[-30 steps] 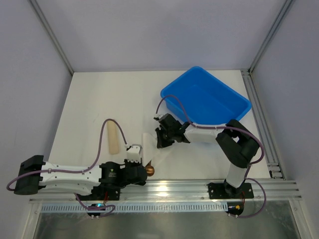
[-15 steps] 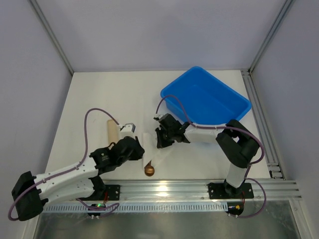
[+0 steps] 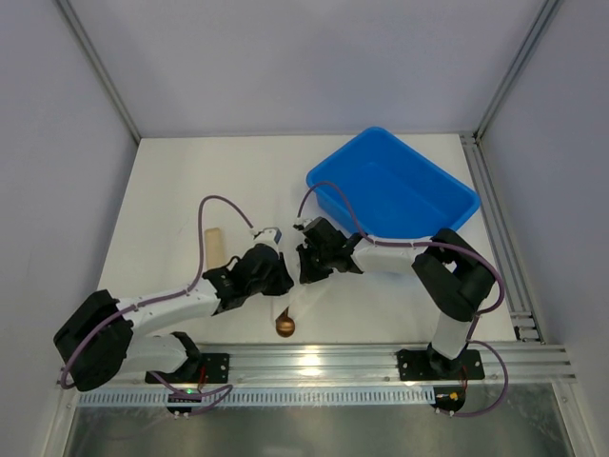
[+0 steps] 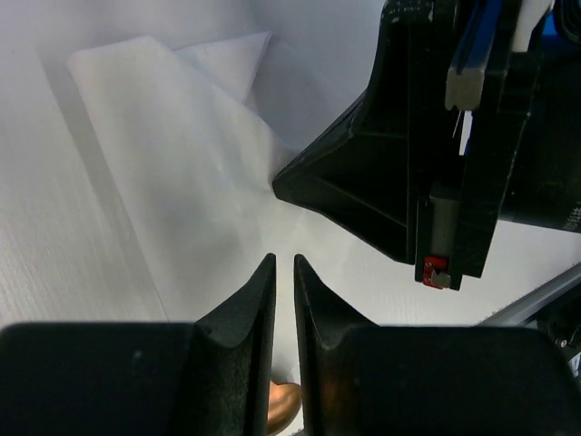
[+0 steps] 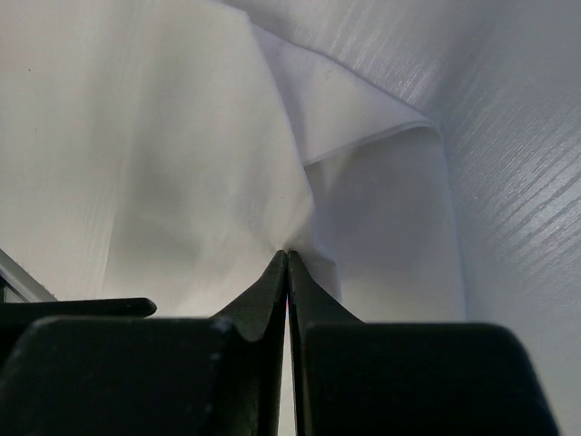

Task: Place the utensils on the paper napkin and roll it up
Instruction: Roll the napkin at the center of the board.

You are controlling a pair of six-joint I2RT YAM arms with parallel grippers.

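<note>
Top view first: the two tools are found nose to nose mid-counter, the left tool just beside the right tool, barely apart. The paper napkin is spread under and on the arm-base side of both, and a gold-bronze spoon bowl is seen poking out at its near end, behind the left tool. A blue bin is parked beyond the right tool, and a tan cylinder is half hidden behind the left arm.

Left wrist view: the fingers are held at a narrow slit with nothing caught in it. The napkin is laid flat straight ahead of the tips and off to their left, one corner folded over. The right tool's black tip is planted on its edge. A bronze bit is glimpsed low under the fingers, probably the spoon.

Right wrist view: the fingers are fully closed, and the napkin looks pinched at the very tips, with creases fanning away.

What could go wrong: thin paper could be torn if it's tugged while pinned. The tools could be knocked together, being that close. The spoon could be slid out of the open end during rolling.

Count: two tools, one napkin, one spoon, one bin, one cylinder. No fork can be made out.
</note>
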